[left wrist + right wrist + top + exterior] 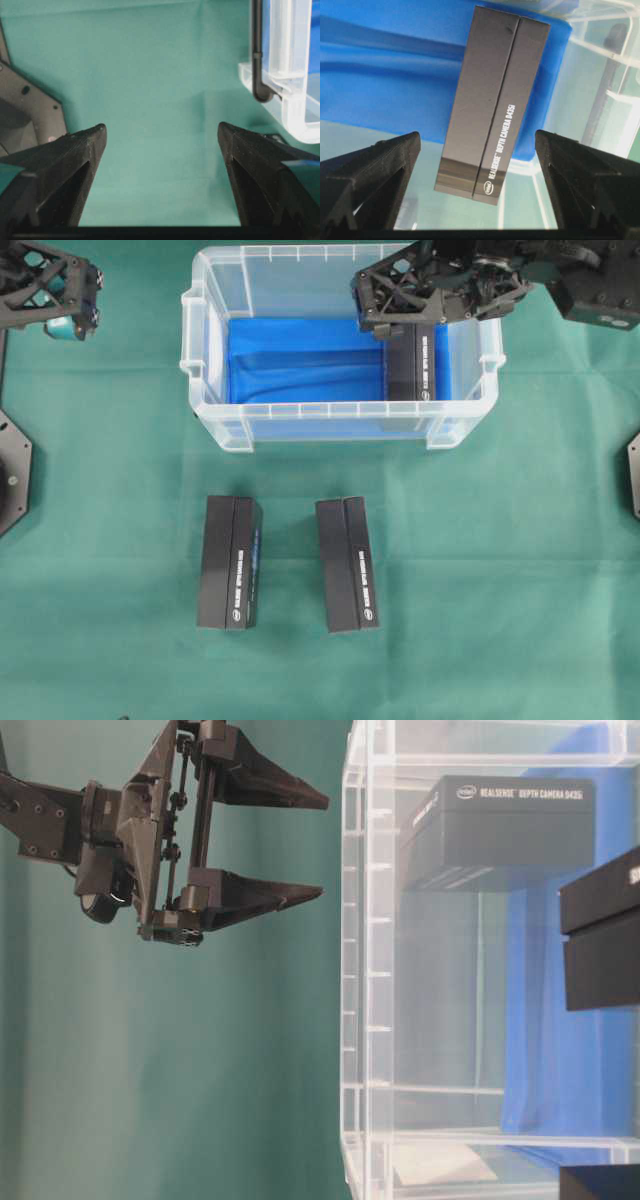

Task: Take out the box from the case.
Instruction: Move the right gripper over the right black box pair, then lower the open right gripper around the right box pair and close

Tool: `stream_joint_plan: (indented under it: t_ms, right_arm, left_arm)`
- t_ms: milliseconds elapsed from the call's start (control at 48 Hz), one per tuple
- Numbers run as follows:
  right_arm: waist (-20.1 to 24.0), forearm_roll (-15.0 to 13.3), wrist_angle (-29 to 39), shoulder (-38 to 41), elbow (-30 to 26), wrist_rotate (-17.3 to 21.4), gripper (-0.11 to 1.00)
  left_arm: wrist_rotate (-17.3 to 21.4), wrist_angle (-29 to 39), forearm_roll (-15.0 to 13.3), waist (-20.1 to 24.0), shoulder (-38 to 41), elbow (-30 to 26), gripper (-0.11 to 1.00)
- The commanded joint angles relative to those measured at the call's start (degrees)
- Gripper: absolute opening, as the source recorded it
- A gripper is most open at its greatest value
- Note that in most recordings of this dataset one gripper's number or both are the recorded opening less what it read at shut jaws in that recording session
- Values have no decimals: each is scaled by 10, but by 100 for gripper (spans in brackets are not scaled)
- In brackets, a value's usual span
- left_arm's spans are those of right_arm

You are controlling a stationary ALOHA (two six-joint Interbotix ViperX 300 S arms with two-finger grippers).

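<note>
The case (215, 410) is a clear plastic tub with a blue liner, standing at the back middle of the green cloth. One dark box (410, 365) with white lettering lies inside it along the right wall. My right gripper (368, 305) hovers open over the case's right rear part. In the table-level view this gripper (322, 848) sits just above the rim (352, 970), apart from the box (500, 830). In the right wrist view the box (492, 100) lies below the open right gripper (477, 140), untouched. My left gripper (162, 135) is open over bare cloth beside the case's corner (295, 100).
Two more dark boxes lie side by side on the cloth in front of the case, one on the left (230, 562) and one on the right (347, 565). Arm base plates sit at the far left (12, 475) and far right edges.
</note>
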Motion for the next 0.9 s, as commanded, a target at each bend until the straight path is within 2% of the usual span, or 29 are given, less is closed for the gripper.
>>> stream_joint_plan:
  t_ms: [0, 875]
  right_arm:
    - [2, 0, -1, -7, -14, 1, 93]
    - [2, -2, 6, -7, -10, 4, 93]
  left_arm:
    - [0, -2, 2, 2, -7, -6, 90]
    - [0, -2, 2, 2, -6, -6, 90]
